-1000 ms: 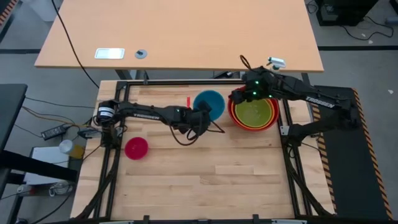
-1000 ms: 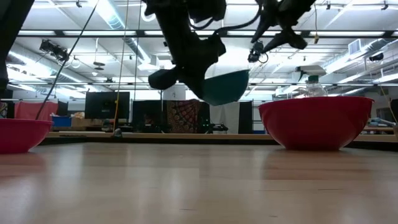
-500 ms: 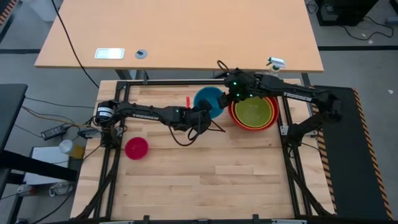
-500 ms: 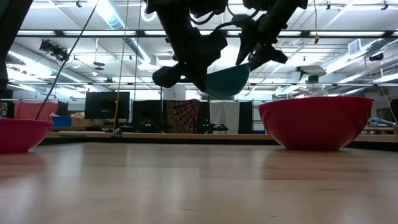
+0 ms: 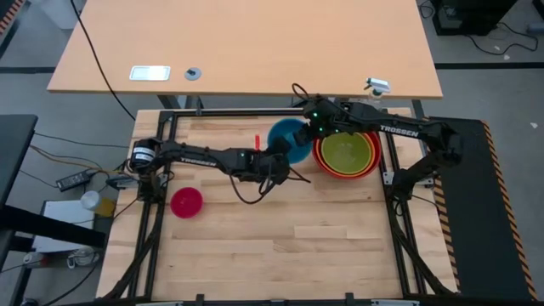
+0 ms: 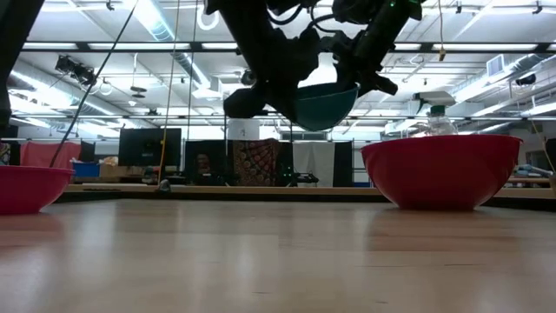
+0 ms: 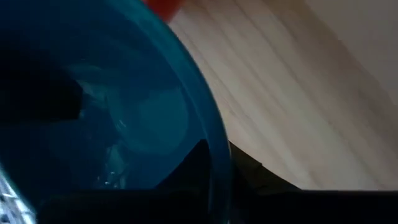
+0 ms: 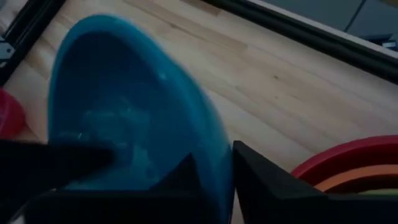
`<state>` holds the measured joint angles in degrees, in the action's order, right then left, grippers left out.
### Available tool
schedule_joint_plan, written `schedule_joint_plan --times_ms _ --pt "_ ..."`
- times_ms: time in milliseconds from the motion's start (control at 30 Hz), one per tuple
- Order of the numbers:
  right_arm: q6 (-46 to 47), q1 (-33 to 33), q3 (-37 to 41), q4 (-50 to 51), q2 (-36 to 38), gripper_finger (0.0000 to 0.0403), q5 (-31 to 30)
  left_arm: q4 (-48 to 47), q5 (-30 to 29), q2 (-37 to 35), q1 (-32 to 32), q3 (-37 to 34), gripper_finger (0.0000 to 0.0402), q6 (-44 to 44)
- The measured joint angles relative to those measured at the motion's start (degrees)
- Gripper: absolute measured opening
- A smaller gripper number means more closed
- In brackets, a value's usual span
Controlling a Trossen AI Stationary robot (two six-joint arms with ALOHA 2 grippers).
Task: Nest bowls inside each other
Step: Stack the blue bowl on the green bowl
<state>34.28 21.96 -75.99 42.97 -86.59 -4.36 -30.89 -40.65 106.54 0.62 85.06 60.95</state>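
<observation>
The blue bowl (image 5: pixel 287 138) hangs in the air over the table's far middle, roughly level with its mouth up (image 6: pixel 323 103). My left gripper (image 5: pixel 278 154) is shut on its near-left rim, and my right gripper (image 5: pixel 309 129) is closing on its far-right rim. To the bowl's right, the lime green bowl (image 5: pixel 347 153) sits inside the orange bowl (image 5: pixel 369 167), which sits inside the red bowl (image 6: pixel 443 169) on the table. The pink bowl (image 5: pixel 186 201) stands alone at the near left. My left gripper straddles the blue bowl's rim (image 7: pixel 219 140): one finger (image 7: pixel 189 165) is inside the bowl and one (image 7: pixel 255 171) outside. It comes slanting down from the table's left. The bowl is lifted clear of the table. My right gripper straddles the rim (image 8: pixel 219 146) on the side next to the red bowl, one finger (image 8: pixel 183 174) inside and one (image 8: pixel 267 177) outside. The fingers slant down from the table's right. The bowl hangs clear, mouth up.
A black metal frame (image 5: pixel 161 170) runs around the wooden tabletop. A small red mark (image 5: pixel 257 138) lies just left of the blue bowl. The near half of the table (image 5: pixel 280 246) carries no objects.
My right gripper has come down and toward the table's left, from over the red bowl to the blue bowl, and is closing on its rim. The blue bowl, still held up by my left gripper, has tipped toward level.
</observation>
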Motion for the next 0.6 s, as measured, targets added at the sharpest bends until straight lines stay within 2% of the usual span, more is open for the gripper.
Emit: schedule_joint_plan --times_ms 100,167,467,600 --pt "-0.3 0.0 0.0 0.3 0.0 0.0052 -0.4 0.7 0.1 0.0 -0.6 0.0 0.0046 -4.2" --pt "-0.4 0.0 0.0 1.3 -0.1 0.0044 -0.5 1.6 0.0 0.0 -0.7 0.0 0.0073 -7.2" --pt "-0.6 0.4 0.0 5.1 0.1 0.0041 1.6 8.4 -3.0 -0.3 -1.7 0.0 0.0265 -10.4" --pt "-0.7 0.9 0.0 7.3 0.5 0.0041 0.5 8.6 -3.7 -0.4 -2.5 0.0 0.0315 -12.1"
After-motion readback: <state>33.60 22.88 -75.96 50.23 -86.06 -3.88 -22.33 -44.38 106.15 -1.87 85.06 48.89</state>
